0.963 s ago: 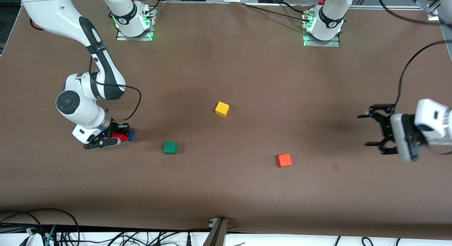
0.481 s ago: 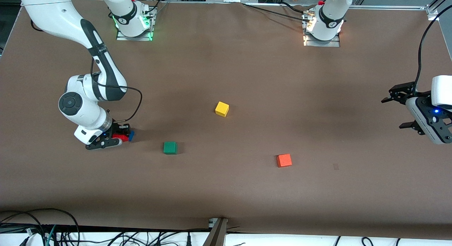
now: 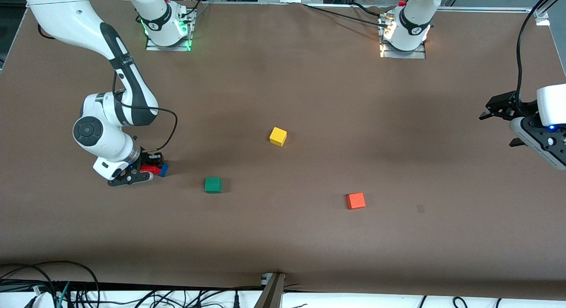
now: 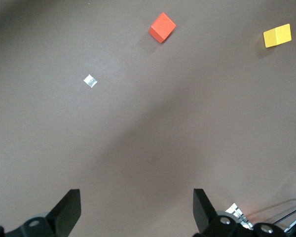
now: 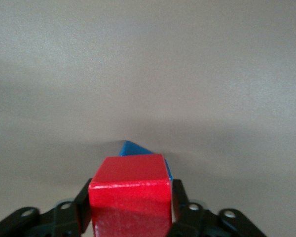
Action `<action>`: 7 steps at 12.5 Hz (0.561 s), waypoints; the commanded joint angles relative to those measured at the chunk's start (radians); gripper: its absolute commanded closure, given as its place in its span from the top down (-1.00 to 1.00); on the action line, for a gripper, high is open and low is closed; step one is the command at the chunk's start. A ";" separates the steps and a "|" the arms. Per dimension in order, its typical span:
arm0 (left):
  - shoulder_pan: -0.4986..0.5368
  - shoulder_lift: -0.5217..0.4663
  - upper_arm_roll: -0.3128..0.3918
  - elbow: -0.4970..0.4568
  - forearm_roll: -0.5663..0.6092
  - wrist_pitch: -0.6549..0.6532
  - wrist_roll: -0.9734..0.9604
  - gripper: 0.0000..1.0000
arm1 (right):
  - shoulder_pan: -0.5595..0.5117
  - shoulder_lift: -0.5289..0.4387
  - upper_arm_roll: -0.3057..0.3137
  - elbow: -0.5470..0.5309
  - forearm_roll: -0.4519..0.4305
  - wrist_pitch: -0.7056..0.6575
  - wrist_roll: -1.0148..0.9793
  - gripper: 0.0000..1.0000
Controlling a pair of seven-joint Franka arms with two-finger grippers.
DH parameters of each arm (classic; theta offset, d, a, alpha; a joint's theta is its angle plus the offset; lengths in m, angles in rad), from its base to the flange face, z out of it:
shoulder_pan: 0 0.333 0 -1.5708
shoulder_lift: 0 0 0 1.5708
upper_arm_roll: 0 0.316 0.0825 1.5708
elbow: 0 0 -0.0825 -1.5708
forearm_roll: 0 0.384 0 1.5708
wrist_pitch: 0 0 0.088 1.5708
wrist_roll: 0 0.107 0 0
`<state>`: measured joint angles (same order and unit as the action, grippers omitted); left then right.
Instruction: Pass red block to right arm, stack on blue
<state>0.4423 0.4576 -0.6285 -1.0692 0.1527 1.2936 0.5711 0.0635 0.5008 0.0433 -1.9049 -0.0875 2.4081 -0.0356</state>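
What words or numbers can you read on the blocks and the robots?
No words or numbers can be read anywhere.
The red block, blue block, green block, yellow block and orange block: plain faces, no writing.
Round marks on the arm bases: too small to read.

The whole table (image 3: 309, 100) is taken in from high up, facing both bases. From well above, the left wrist view looks past the left gripper (image 4: 137, 210) at the orange cube (image 4: 162, 27) and yellow cube (image 4: 277, 35), both shared with the front view. The right wrist view is held close over the right gripper (image 5: 130, 207).
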 commanded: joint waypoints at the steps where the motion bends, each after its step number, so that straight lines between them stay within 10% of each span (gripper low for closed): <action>1: 0.003 -0.027 -0.013 -0.018 0.013 -0.005 -0.017 1.00 | -0.004 -0.013 0.007 0.012 -0.017 -0.020 0.002 1.00; 7: -0.008 -0.158 -0.036 -0.082 0.007 0.006 -0.099 1.00 | -0.005 -0.131 0.006 0.059 -0.009 -0.111 -0.009 1.00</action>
<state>0.4358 0.3944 -0.6608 -1.0726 0.1526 1.2921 0.4930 0.0643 0.4321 0.0442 -1.8692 -0.0876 2.3737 -0.0359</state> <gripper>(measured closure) 0.000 0.000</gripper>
